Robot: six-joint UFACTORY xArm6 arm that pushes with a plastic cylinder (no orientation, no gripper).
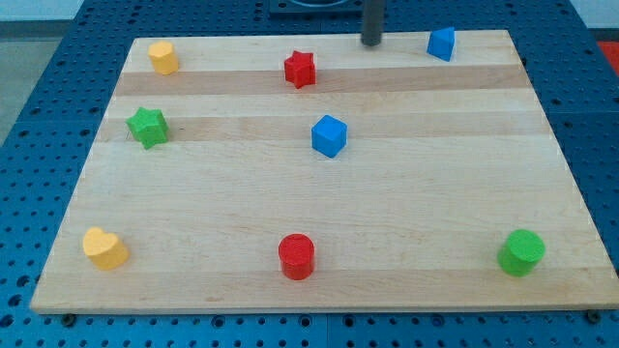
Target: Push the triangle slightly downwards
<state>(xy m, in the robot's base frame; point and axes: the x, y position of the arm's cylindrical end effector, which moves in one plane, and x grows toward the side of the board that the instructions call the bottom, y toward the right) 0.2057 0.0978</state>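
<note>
- At the board's twelve o'clock edge, my tip rests, touching no block.
- Blue triangle sits at its three o'clock, near.
- Red star lies at eight o'clock.

Blue triangle block: small prism, upright on flat base, upper right of frame, near top edge of wooden tabletop, just right of my tip, apart from it, not touching.
</note>
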